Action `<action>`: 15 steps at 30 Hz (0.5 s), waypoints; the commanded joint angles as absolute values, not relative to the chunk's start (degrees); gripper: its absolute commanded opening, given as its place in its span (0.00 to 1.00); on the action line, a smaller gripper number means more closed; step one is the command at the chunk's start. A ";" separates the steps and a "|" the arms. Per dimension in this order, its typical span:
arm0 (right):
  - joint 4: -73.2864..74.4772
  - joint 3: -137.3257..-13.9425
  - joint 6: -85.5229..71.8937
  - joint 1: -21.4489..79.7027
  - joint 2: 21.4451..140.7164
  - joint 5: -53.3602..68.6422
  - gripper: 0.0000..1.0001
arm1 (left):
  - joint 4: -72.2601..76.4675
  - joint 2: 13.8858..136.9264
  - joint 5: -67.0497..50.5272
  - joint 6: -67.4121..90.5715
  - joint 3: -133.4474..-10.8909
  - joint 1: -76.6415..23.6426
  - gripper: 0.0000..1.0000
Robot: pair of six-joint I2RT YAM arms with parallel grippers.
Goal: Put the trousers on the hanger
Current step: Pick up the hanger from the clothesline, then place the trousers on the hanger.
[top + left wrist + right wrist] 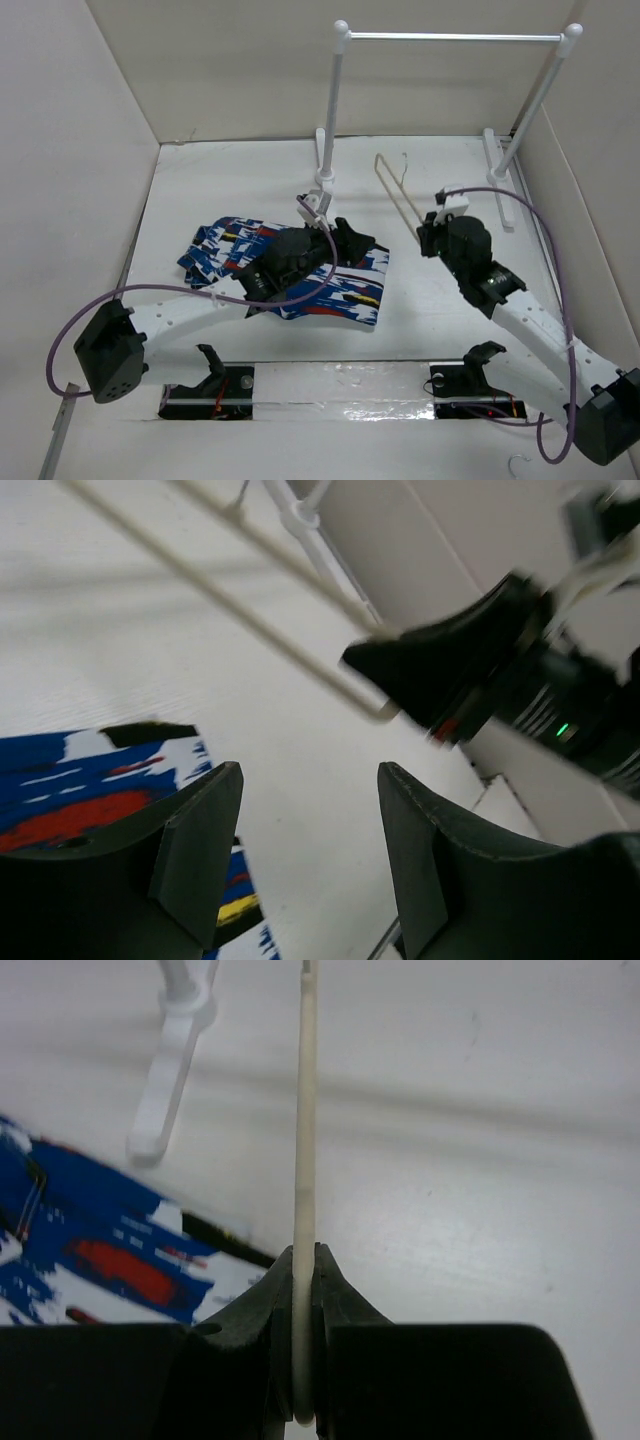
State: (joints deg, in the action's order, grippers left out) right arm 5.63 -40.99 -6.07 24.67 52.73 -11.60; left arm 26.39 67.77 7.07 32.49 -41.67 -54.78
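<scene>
While in right hand (pixel 304 1280), hanger (pixel 398 195) hook-far.

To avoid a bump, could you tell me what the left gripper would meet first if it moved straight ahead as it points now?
Most likely the hanger, which the right gripper clamps just ahead of the open left gripper. Only bare table shows between, though depth is unclear.

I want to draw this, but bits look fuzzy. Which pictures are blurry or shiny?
Left wrist view: the hanger and everything at upper right look smeared. Right wrist view: the right claw is sharp, the trousers behind it soft. Top external view: crisp, with glare on the table along its near edge.
</scene>
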 commanded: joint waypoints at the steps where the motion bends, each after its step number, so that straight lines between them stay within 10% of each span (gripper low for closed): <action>1: 0.70 -35.53 -11.24 30.92 47.83 -19.76 0.00 | 30.67 72.32 4.32 37.78 -46.22 -55.37 0.53; 15: 2.99 -28.21 -18.54 43.59 46.58 -30.85 0.00 | 31.20 93.95 5.45 45.61 -60.02 -58.54 0.57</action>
